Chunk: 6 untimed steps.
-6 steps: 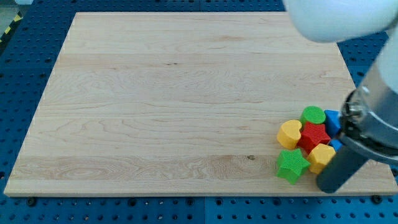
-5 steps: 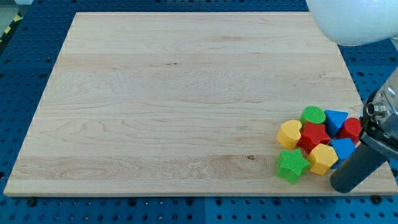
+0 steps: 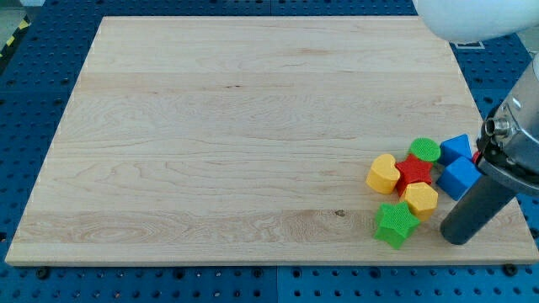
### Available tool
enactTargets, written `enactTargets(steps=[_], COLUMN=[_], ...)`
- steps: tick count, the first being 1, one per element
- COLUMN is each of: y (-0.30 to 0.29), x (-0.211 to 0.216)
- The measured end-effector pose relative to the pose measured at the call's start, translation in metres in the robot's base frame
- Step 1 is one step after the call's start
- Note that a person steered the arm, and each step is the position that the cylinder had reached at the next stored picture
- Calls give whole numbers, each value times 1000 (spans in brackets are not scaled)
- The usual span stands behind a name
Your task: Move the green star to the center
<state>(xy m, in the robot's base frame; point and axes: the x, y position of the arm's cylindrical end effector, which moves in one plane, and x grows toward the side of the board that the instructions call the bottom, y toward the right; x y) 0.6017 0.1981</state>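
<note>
Several blocks sit bunched near the board's [image 3: 253, 101] bottom-right corner. Green star [image 3: 395, 224] is the lowest of them, close to the bottom edge, flat on the wood, its upper right touching or nearly touching the yellow hexagon [image 3: 420, 199]. Above: red star [image 3: 413, 171], yellow heart [image 3: 383, 173], green cylinder [image 3: 424, 150], two blue blocks [image 3: 457, 167] (shapes unclear).

No pincer on this rig, so nothing to open or close. My tip [image 3: 456, 238] rests on the wood just right of the green star, gap between them.

Step in hand, I'd say: lining up behind the star. Next move needs a push toward the upper left, contact on its lower-right side, clear of the hexagon.

Star has no real long axis; one point faces roughly the top edge.
</note>
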Motion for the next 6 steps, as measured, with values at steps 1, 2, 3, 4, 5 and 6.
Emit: enactTargets(steps=[1,2,3,4,5,6], y=[-36,-53,-72,-106,-129,-136], x=[0,4,4,1,-12,-30])
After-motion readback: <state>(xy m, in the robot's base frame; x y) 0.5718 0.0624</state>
